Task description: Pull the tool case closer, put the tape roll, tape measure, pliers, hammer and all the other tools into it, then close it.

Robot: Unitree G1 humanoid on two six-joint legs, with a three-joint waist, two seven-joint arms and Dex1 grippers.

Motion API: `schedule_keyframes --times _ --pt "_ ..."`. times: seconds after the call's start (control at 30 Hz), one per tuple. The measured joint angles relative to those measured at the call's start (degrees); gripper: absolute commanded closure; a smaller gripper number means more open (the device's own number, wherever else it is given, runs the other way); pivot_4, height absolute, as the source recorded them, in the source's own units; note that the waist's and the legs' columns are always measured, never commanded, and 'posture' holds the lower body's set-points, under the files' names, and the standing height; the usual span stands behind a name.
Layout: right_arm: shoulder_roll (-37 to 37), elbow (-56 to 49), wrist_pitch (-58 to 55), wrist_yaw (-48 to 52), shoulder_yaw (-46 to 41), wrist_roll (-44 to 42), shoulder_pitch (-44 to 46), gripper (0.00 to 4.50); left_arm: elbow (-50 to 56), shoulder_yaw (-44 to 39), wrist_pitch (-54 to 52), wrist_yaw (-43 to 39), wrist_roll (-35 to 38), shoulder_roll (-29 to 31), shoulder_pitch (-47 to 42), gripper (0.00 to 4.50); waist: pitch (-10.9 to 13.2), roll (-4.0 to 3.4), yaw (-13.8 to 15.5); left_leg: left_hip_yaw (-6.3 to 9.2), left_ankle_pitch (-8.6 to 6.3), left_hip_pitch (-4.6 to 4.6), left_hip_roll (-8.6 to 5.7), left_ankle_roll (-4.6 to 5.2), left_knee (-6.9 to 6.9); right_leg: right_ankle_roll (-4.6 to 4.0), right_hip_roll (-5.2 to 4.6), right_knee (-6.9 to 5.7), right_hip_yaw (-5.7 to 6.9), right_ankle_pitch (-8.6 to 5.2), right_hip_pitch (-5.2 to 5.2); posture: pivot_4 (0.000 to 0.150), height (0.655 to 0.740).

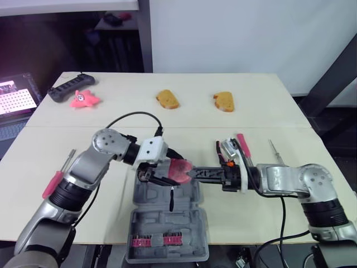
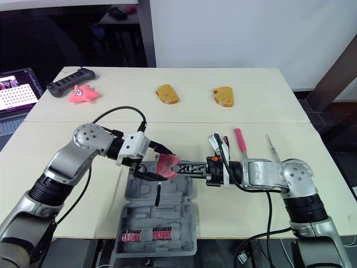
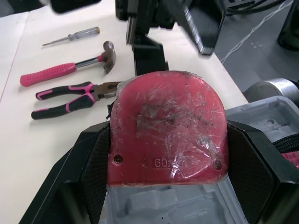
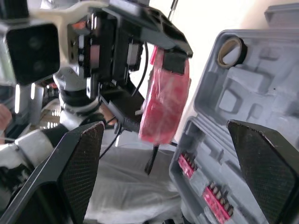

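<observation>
Left pincer was seen closed upon the red tape measure, which was held on edge just above the open tool case, presumably so that it could be lowered into one of the moulded recesses. The case had been set at the near edge of the counter, within reach of both arms, with a row of pink bits clipped in its nearest half and the tape roll already seated in a round pocket. The right pincer was spread wide and pointed at the tape measure from the other side, just short of it; whether contact was made could not be told, and its purpose was judged to be taking it over from the left one. Beyond the case, beside the right arm, the pliers, hammer and a screwdriver were left lying flat on the counter, not yet packed. Farthest off, two bread-shaped pieces and a pink star toy were laid well apart from the work.
</observation>
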State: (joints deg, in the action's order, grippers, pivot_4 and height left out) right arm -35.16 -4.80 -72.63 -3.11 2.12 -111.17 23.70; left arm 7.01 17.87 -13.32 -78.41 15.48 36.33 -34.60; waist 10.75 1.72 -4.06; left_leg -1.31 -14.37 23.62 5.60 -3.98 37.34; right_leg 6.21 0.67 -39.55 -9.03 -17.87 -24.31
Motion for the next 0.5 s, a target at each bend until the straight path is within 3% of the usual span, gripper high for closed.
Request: schedule_keyframes --times 0.07,0.27,0.37,0.47,0.5 --pt "1.0 0.0 0.5 -0.5 0.1 -0.2 0.1 0.92 0.1 0.0 0.0 0.1 -0.2 0.1 0.8 1.51 0.0 0.00 0.1 0.00 0.00 0.00 0.00 0.00 0.00 0.00 0.00 0.00 0.00 0.00 0.00 0.150 0.7129" --pt "2.9 2.2 0.8 -3.6 0.0 -0.4 0.3 3.95 0.8 0.0 0.3 0.8 -1.1 0.2 1.1 1.51 0.0 0.00 0.1 0.00 0.00 0.01 0.00 0.00 0.01 0.00 0.00 0.00 0.00 0.00 0.00 0.150 0.7129" --pt "3.1 2.7 0.7 -3.6 -0.2 -0.5 0.3 4.02 1.0 0.0 0.4 1.2 -1.7 0.1 0.9 1.51 0.0 -0.01 0.1 0.01 0.00 0.02 0.00 0.00 0.01 0.00 0.00 0.01 0.02 0.00 0.00 0.150 0.7129" --pt "2.6 2.8 0.1 -2.4 -0.7 -0.4 0.4 4.02 0.9 -0.1 0.0 1.6 -1.4 -0.7 0.9 0.04 0.0 -0.01 0.1 0.01 0.00 0.02 0.00 0.00 0.01 0.00 0.00 0.00 0.02 0.00 0.00 0.150 0.7129" --pt "2.2 3.0 -0.8 -1.1 -0.9 -0.4 0.4 4.02 0.9 -0.1 -0.4 1.6 -0.8 -0.9 1.1 0.00 0.0 -0.01 0.1 0.01 0.00 0.02 0.00 0.00 0.01 0.00 0.00 0.01 0.02 0.00 0.00 0.150 0.7129"
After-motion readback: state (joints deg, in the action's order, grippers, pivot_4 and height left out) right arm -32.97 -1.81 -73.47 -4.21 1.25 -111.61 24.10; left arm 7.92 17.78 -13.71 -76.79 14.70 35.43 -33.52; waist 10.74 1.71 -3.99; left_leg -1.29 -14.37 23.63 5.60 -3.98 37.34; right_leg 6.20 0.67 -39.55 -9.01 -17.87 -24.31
